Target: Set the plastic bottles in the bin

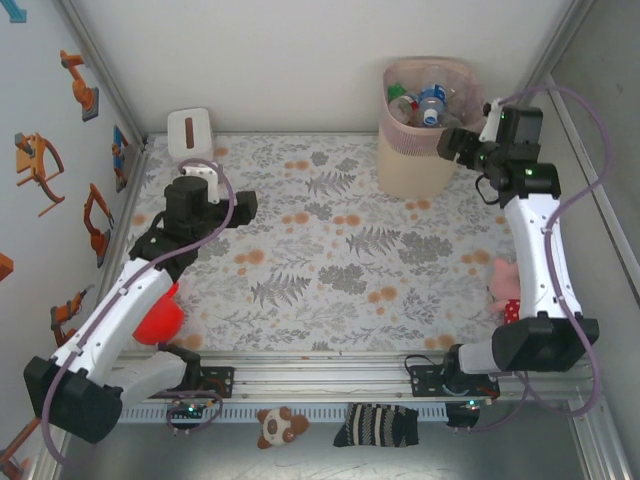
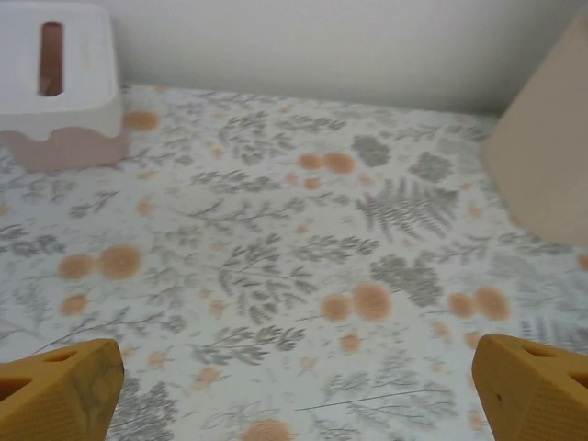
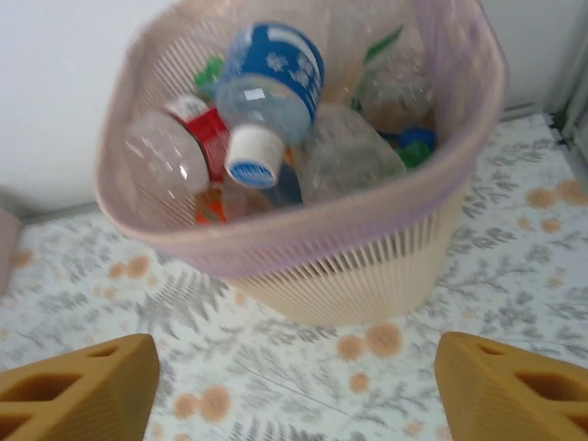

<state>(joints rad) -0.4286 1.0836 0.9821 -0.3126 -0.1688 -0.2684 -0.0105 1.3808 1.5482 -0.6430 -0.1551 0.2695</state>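
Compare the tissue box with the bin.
The tissue box is white, low and boxy; the bin is beige-pink, tall and round. The tissue box has a narrow top slot; the bin is open-topped, holding plastic bottles. Both stand upright on the floral tablecloth.

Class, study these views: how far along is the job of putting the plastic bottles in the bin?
Done: plastic bottles are piled in the bin. In hand: nothing; the left fingers and right fingers stand open, empty. Left: seemingly little; near the tissue box the cloth is bare.
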